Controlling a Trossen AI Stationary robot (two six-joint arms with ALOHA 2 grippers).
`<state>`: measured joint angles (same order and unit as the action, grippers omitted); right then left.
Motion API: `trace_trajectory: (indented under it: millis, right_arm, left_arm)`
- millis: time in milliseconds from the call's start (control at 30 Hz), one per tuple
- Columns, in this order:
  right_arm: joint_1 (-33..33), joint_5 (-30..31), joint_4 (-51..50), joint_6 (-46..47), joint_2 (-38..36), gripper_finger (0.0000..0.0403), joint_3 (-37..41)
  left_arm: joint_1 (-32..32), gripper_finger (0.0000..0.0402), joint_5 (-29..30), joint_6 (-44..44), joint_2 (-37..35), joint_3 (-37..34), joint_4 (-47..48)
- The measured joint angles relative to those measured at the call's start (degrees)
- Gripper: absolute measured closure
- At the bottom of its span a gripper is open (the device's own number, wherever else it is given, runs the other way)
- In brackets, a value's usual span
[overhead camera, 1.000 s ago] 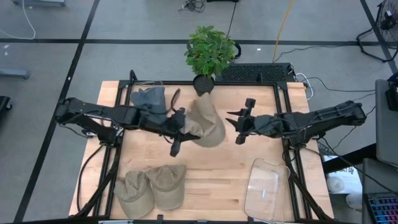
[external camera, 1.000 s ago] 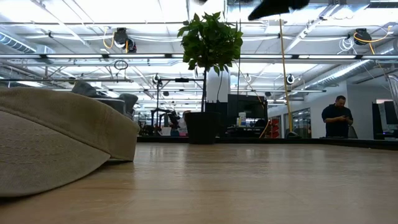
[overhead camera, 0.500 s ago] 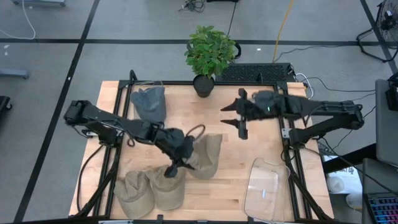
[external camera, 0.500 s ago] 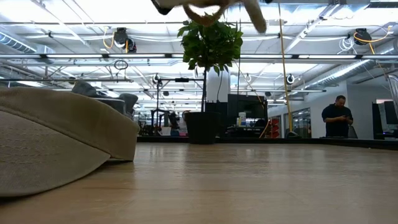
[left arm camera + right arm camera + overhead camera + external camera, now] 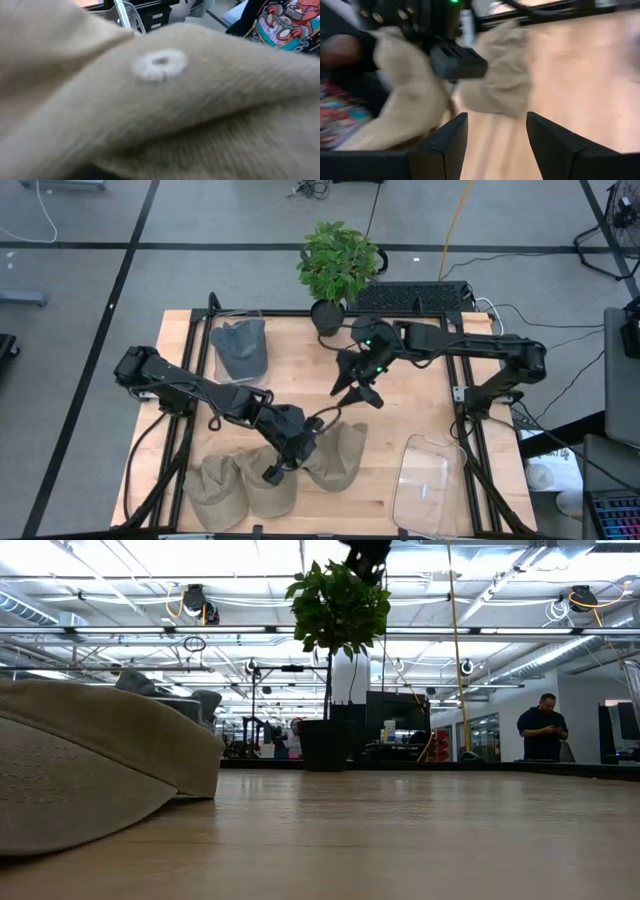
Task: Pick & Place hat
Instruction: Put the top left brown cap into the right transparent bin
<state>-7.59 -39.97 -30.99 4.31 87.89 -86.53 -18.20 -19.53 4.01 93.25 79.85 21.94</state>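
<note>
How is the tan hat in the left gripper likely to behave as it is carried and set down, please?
Probably floppy: the tan hat sags and folds around the left gripper, and the left wrist view shows soft creased fabric. It seems light, since a shut pinch at one spot carries it. Once set down it should slump rather than roll, like the two hats lying flat nearby.

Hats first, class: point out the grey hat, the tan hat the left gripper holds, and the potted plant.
grey hat [image 5: 240,346], high view, middle of its crown.
tan hat [image 5: 338,454], high view, crown right of the left gripper [image 5: 290,455].
potted plant [image 5: 339,260], high view, middle of its leaves.
</note>
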Motion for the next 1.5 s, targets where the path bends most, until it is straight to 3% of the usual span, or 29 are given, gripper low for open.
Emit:
trace_trajectory:
  millis: [100, 500, 1033, 1500]
  right_arm:
    - [0.14, -5.38, 1.15, 1.95, 0.94, 0.0213, -0.07]
    - [0.58, -11.18, 3.96, 7.81, 0.76, 0.0211, -0.08]
    - [4.36, -6.92, -0.83, 3.57, 4.8, 0.0215, 0.0]
    - [8.4, -19.65, 5.42, 8.77, 6.36, 0.0224, 0.01]
  left_arm:
    - [0.09, 0.0393, -0.02, 0.0, 1.03, 0.45, 1.56]
    - [-0.3, 0.0393, -0.39, 0.06, 1.62, 0.64, 0.48]
    - [0.07, 0.0393, 0.13, 0.0, 1.63, 0.64, 0.08]
    - [2.32, 0.0393, 0.13, -0.72, 1.62, 0.64, 0.5]
